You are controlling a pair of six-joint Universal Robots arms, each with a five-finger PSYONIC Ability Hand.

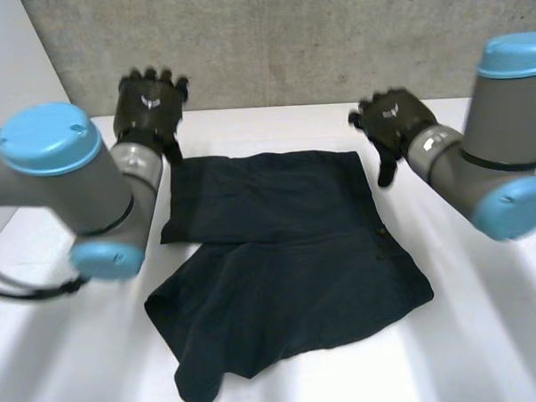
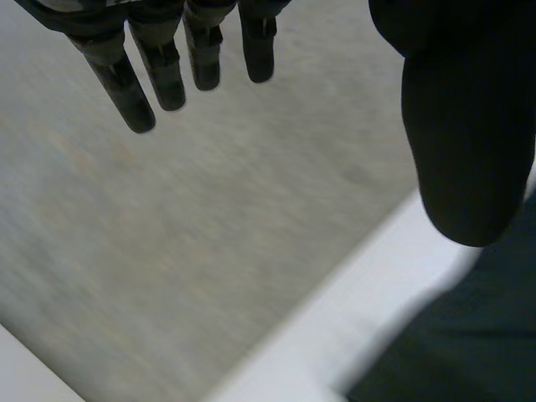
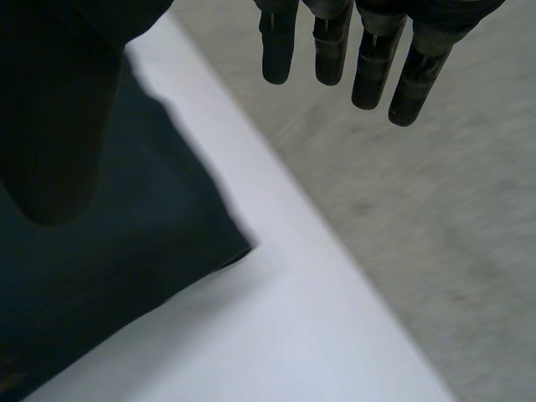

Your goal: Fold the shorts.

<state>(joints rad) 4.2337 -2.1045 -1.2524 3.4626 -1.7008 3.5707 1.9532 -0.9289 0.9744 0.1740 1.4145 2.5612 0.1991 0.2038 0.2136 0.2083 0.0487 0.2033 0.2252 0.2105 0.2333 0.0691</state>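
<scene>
Dark navy shorts (image 1: 280, 263) lie on the white table (image 1: 487, 334), their far part folded flat and the near leg rumpled toward the front. My left hand (image 1: 150, 108) hovers above the far left corner of the shorts, fingers (image 2: 151, 75) straight, holding nothing; that corner of the shorts (image 2: 469, 352) lies below its thumb. My right hand (image 1: 391, 124) hovers just beyond the far right corner, fingers (image 3: 368, 59) straight and empty, with the shorts' corner (image 3: 151, 243) clear of its thumb.
A grey concrete wall (image 1: 314, 39) rises right behind the table's far edge (image 1: 273, 109), close to both hands. Bare white tabletop (image 1: 61, 352) lies left, right and in front of the shorts.
</scene>
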